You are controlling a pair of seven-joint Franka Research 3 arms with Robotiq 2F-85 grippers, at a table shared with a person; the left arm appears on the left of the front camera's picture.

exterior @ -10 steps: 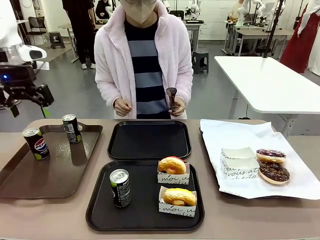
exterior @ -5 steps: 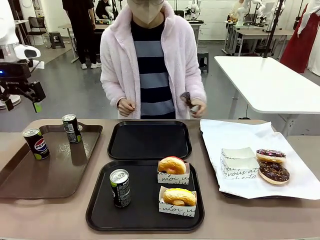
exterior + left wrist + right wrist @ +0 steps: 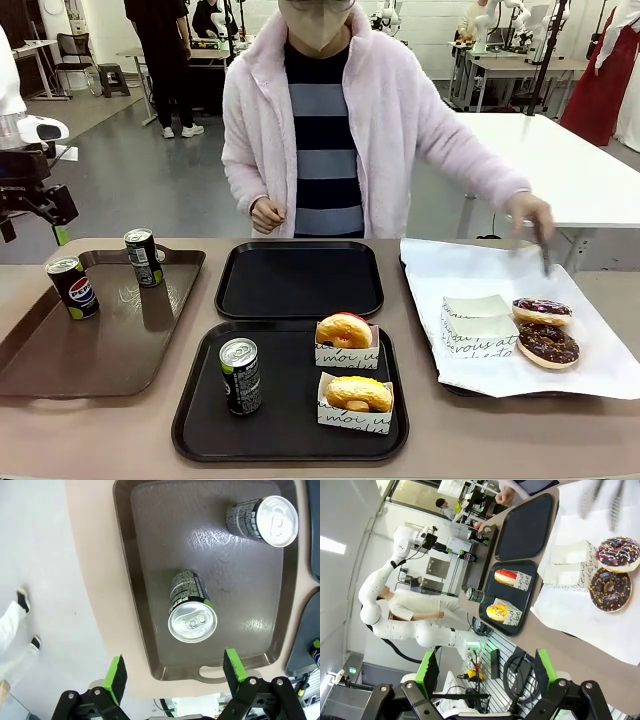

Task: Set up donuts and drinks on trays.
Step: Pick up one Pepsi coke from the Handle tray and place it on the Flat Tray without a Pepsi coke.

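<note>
Two iced donuts [image 3: 343, 330] in script-printed paper holders [image 3: 347, 355] on right half of near tray [image 3: 290, 440]; green-marked can [image 3: 240, 375] upright on its left half. Reads as one finished set. Far tray [image 3: 299, 280] just behind it, nothing loaded yet. Two chocolate donuts [image 3: 546, 343] with sprinkles on white paper [image 3: 470, 265] at right, beside spare holders [image 3: 478, 322]. Two more drinks upright on brown tray [image 3: 100, 360] at left: Pepsi can [image 3: 72, 286] and second can [image 3: 143, 257], well apart. Person's hand [image 3: 528, 210] out over the paper with tongs [image 3: 543, 250] (blurred, load not discernible), near the chocolate donuts. Left tool [image 3: 174, 655]: pads apart, holding nothing, high over the brown tray's end, one can nearly centred ahead. Right tool [image 3: 487, 652]: likewise apart and unloaded, above the paper end of the counter [image 3: 100, 445]. Step judged: filling the far tray. Next move probably: lower left tool around a can, clamp on the body, keep upright, carry across. Legible: Pepsi logo; holder script roughly "moi", rest unclear.
</note>
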